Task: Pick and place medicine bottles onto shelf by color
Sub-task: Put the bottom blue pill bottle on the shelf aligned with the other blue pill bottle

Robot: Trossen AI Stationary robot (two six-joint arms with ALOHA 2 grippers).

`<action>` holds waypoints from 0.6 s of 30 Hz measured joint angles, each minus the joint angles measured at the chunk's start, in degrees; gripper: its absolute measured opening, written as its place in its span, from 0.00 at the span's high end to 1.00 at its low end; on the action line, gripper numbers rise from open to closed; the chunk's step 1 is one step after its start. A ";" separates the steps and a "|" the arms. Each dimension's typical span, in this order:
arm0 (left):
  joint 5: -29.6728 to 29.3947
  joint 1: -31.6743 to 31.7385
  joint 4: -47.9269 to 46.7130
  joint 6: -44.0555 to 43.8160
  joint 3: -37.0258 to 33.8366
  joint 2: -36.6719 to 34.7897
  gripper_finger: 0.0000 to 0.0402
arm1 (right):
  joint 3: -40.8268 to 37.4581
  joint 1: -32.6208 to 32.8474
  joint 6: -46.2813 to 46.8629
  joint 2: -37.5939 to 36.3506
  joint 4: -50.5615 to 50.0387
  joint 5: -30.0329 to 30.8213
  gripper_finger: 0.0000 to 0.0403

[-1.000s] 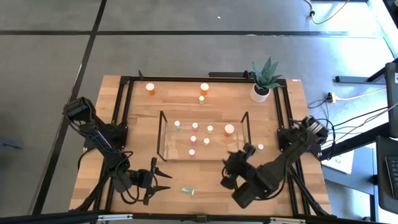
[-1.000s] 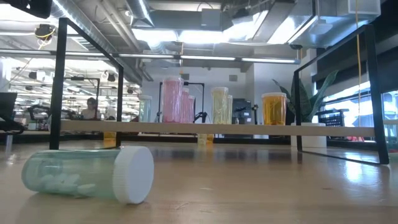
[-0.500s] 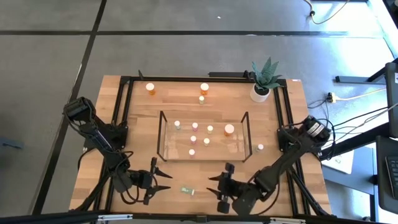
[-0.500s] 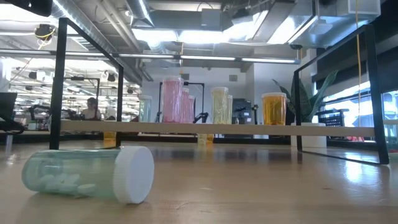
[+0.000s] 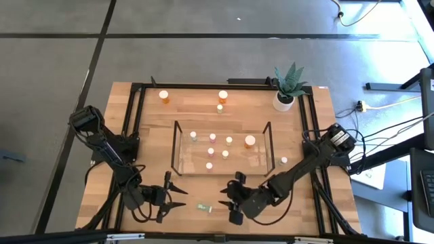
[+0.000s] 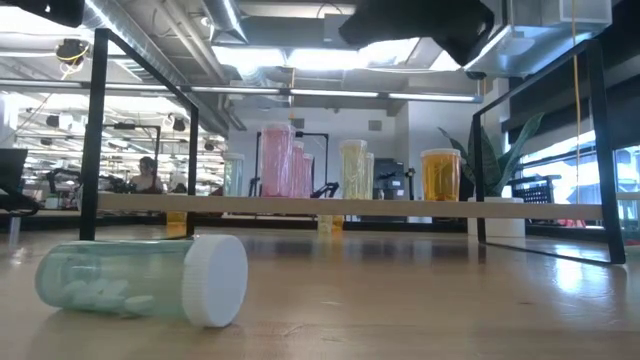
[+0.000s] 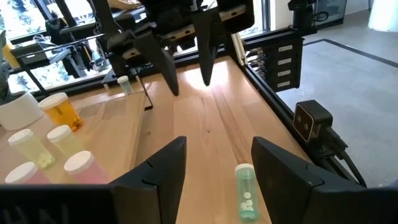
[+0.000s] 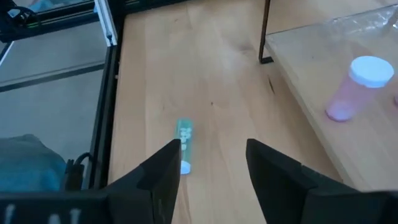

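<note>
Two grippers flank one fallen bottle at the near edge of the desk (image 5: 319, 115). From above, the greenish bottle (image 5: 204, 207) is only a small sliver lying on the wood in front of the shelf (image 5: 222, 148), with the left gripper (image 5: 182, 196) on its left and the right gripper (image 5: 227, 202) on its right, both near it and neither touching it. The low view shows what the high view cannot: the bottle lies on its side, white cap toward the right of that picture, with white pills inside the clear green body, and behind it pink, yellowish and orange bottles stand upright on the shelf. The dark mass at the top of that view is an arm overhead; which arm cannot be told from there.

Each wrist camera adds its own gripper's state. In the left wrist view the fingers (image 7: 155, 174) stand apart and empty, the bottle on the desk just beyond the gap between them, and the right gripper hangs farther off with its fingers also spread. The right wrist view shows its fingers parted with nothing between them, the bottle lying beyond, and one pink bottle (image 8: 356, 87) upright on the shelf. The high view takes in two orange bottles (image 5: 164, 96) and the potted plant (image 5: 287, 87) at the far side.
</note>
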 joint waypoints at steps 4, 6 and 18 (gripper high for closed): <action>0.00 0.00 -0.02 -0.12 0.00 0.00 0.56 | 0.00 -0.63 -0.81 0.00 -0.07 -3.49 0.49; 0.00 0.00 -0.04 -0.13 0.00 0.00 0.56 | 0.00 -0.61 -2.63 0.00 0.11 -5.05 0.45; 0.02 -0.02 -0.31 -0.11 0.00 0.00 0.56 | 0.02 -0.10 -5.23 7.46 4.34 -2.57 0.42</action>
